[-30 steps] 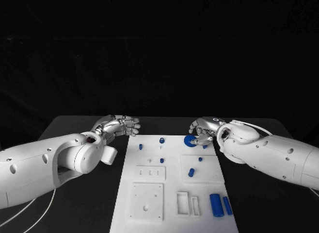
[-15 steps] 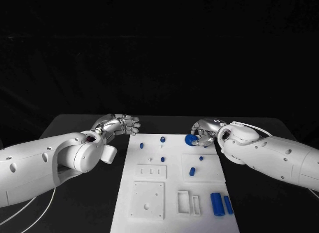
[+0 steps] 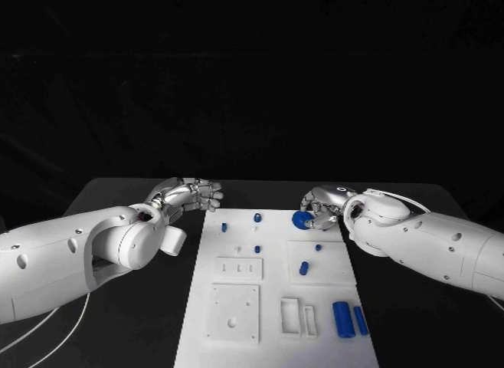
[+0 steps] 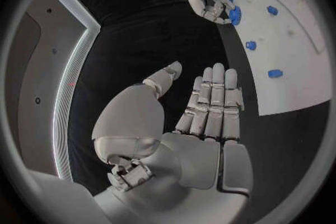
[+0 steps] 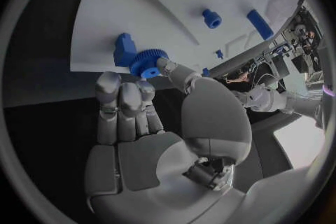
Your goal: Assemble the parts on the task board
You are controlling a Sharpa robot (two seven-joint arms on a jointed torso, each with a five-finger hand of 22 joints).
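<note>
A blue gear (image 3: pixel 302 221) is pinched in the fingertips (image 5: pixel 165 65) of the right hand (image 3: pixel 325 204) at the far right corner of the board (image 3: pixel 276 307), where a blue block (image 5: pixel 124 49) is seen just beside it in the right wrist view. Whether the gear is already seated on the board or held just over it cannot be told. The step in hand is judged to be the seating of this gear; it would be done well if the gear were kept level, lined up squarely over its place and lowered gently, the pinch being loosened only once the part sits flat. A tilt at the board's edge could let it slip onto the table (image 3: pixel 119 192). Small blue pegs (image 3: pixel 257 220) are stood near the far end of the board, a short piece (image 3: pixel 303 269) lies at its middle, and two blue bars (image 3: pixel 349 320) are laid side by side at the near right. The left hand (image 3: pixel 190 197) is held off the board's far left corner over the table, empty, its fingers (image 4: pixel 213 103) straight and close together, thumb apart.
</note>
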